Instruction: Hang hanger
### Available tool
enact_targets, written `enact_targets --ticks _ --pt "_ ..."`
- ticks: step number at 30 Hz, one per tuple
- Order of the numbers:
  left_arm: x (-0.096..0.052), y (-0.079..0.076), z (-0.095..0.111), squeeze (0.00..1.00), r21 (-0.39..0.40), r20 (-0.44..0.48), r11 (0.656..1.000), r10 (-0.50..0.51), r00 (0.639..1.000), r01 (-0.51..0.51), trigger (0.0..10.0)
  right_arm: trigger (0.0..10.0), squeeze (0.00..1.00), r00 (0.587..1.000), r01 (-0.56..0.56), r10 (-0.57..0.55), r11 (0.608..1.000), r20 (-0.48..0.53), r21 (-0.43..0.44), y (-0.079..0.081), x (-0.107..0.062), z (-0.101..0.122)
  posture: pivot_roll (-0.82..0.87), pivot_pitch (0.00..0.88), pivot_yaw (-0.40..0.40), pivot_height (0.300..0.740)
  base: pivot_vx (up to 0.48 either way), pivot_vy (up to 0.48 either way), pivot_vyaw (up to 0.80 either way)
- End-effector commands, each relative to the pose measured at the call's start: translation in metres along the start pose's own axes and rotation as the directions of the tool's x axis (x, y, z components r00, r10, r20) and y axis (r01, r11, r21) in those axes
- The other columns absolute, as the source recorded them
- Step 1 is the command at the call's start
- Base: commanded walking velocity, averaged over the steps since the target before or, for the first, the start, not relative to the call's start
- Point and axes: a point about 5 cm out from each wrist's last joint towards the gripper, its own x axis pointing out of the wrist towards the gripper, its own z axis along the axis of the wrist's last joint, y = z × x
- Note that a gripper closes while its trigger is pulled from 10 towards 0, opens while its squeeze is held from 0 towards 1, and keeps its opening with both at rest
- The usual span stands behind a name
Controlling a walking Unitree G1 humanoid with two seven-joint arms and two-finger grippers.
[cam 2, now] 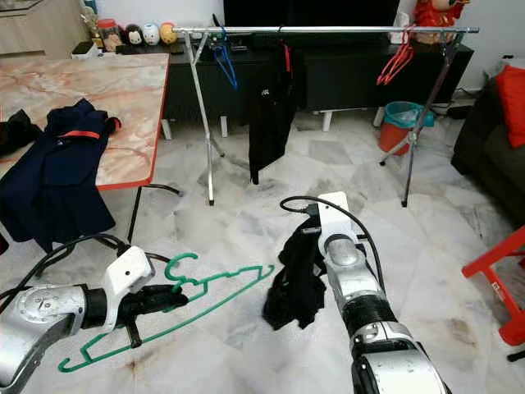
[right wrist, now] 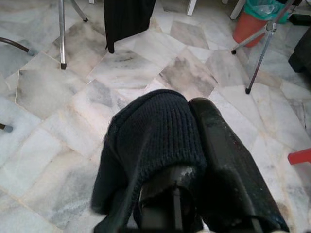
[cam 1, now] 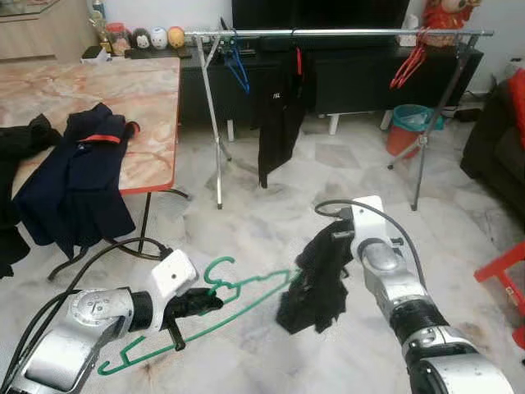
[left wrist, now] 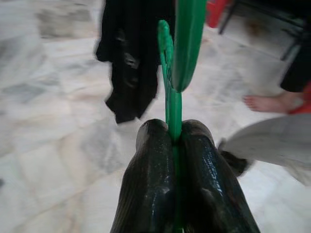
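My left gripper [cam 1: 197, 304] is shut on a green plastic hanger [cam 1: 238, 300], held low over the marble floor with its hook pointing up. In the left wrist view the hanger [left wrist: 170, 73] runs out between my fingers [left wrist: 150, 184]. My right gripper [cam 1: 324, 258] is shut on a black knitted garment [cam 1: 316, 291] that dangles beside the hanger's right end; the wrist view shows the knit [right wrist: 155, 131] draped over one finger. A metal clothes rail [cam 1: 328, 34] stands ahead, carrying a black garment [cam 1: 279, 123], a blue hanger [cam 1: 236, 70] and red hangers [cam 1: 408, 67].
A marble-topped table [cam 1: 156, 107] at left holds a navy jacket [cam 1: 78, 176]. A dark TV cabinet [cam 1: 344, 82] runs behind the rail, with a teal-lined bin [cam 1: 410, 127]. A dark sofa [cam 1: 496, 148] and red stool [cam 1: 500, 267] are at right. A person's bare foot [left wrist: 265, 103] stands nearby.
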Motion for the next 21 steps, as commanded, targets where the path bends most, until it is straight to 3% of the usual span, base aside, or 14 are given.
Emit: enact_targets --ticks 1,13,21 --pt "0.001 -0.001 0.011 0.00 0.021 0.015 1.000 -0.012 1.000 0.012 10.0 10.0 0.00 0.999 0.001 -0.001 1.000 0.033 0.004 0.004 0.002 0.017 0.12 0.000 -0.014 0.740 0.000 0.000 0.00" --pt "0.015 -0.018 0.027 0.00 -0.010 0.065 0.995 -0.095 0.993 0.096 10.0 10.0 0.00 0.999 -0.028 0.027 0.999 0.046 0.021 0.017 0.004 0.032 0.12 0.000 -0.020 0.740 0.000 0.000 0.00" --pt "0.027 -0.022 0.033 0.00 -0.014 0.079 0.996 -0.092 0.993 0.094 10.0 10.0 0.00 0.980 -0.189 0.189 0.982 0.067 -0.004 0.051 -0.001 0.045 0.12 0.000 -0.022 0.740 0.000 0.000 0.00"
